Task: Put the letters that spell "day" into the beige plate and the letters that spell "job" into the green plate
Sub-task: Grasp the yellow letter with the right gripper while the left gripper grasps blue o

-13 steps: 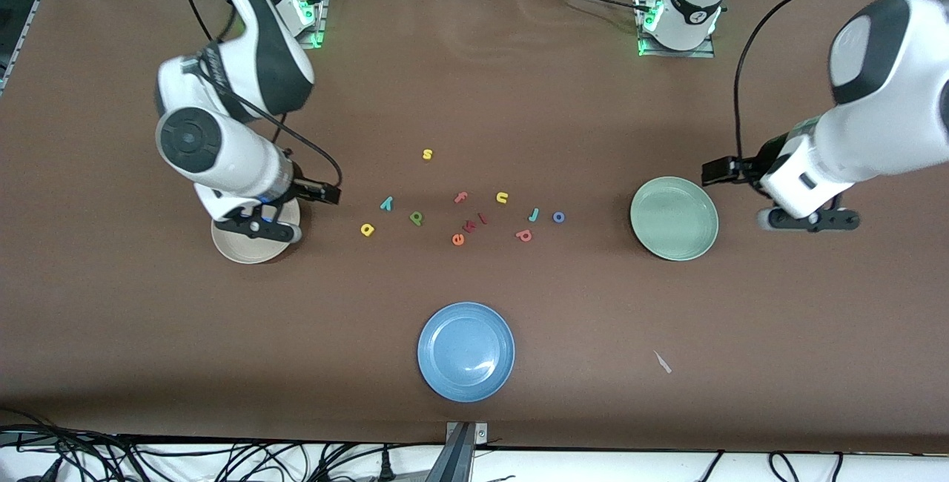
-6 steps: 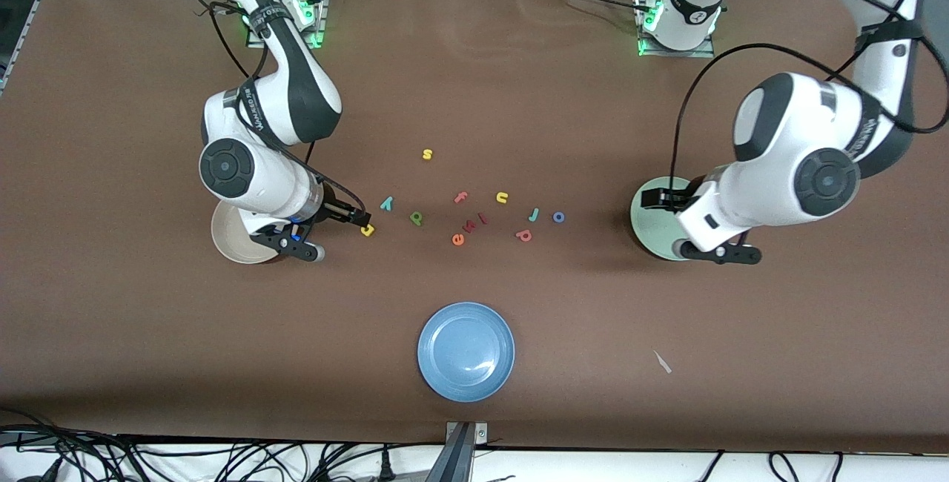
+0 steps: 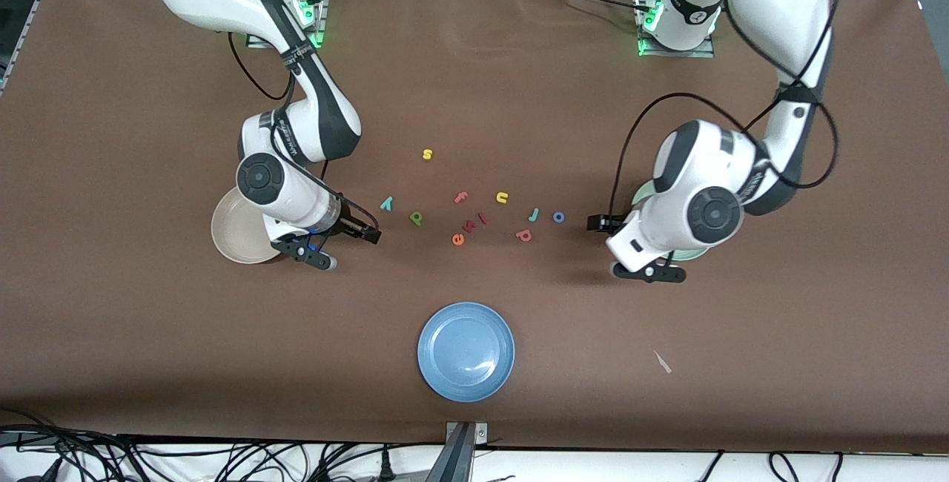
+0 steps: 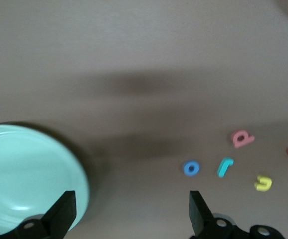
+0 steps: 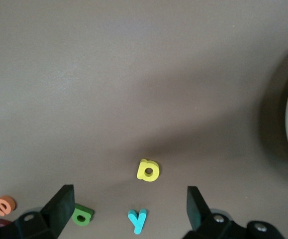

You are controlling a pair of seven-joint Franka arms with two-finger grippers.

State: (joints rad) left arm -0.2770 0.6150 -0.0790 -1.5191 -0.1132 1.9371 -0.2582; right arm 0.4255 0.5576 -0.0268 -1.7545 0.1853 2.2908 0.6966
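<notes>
Right pincer (image 5: 129,211) spread over yellow letter (image 5: 147,171) — left pincer (image 4: 131,211) spread beside green plate (image 4: 14,169)

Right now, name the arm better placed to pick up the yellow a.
Right. The right gripper hangs open over the table beside the beige plate, with the yellow a just ahead of its fingers. The left gripper is by the green plate.

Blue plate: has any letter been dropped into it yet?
No. The blue plate holds nothing in the front view; the letters lie on the table, farther from the front camera.
</notes>
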